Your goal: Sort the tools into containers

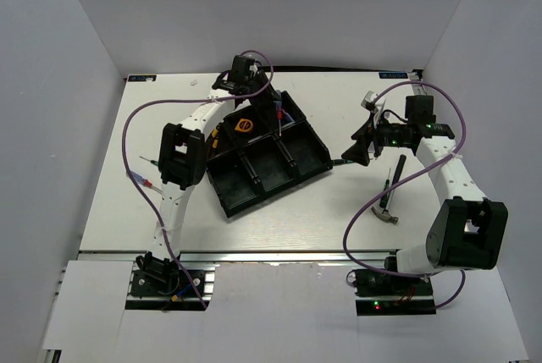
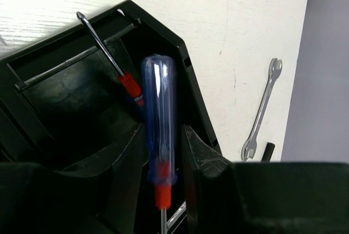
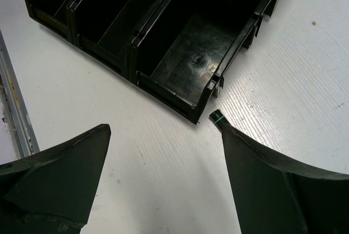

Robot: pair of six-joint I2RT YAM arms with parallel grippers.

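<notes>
At the twelve o'clock end of the black tray (image 2: 188,70), the left gripper (image 2: 161,160) was clamped on the red-blue screwdriver (image 2: 159,97) near its red collar, probably the surest hold on a light, stiff tool with a glossy, slippery-looking handle, while the right gripper (image 3: 163,152) gaped, holding nothing.

Top view: high, behind the arm bases, looking down on the whole table (image 1: 339,211).
Left wrist: very near, facing out past left claw (image 2: 163,152) and the screwdriver (image 2: 158,114) pinched in it, into tray (image 2: 71,97) just ahead.
Right wrist: near, facing down through the wide gap of right claw (image 3: 163,136) at tray corner ahead.
All three share the tray.
</notes>
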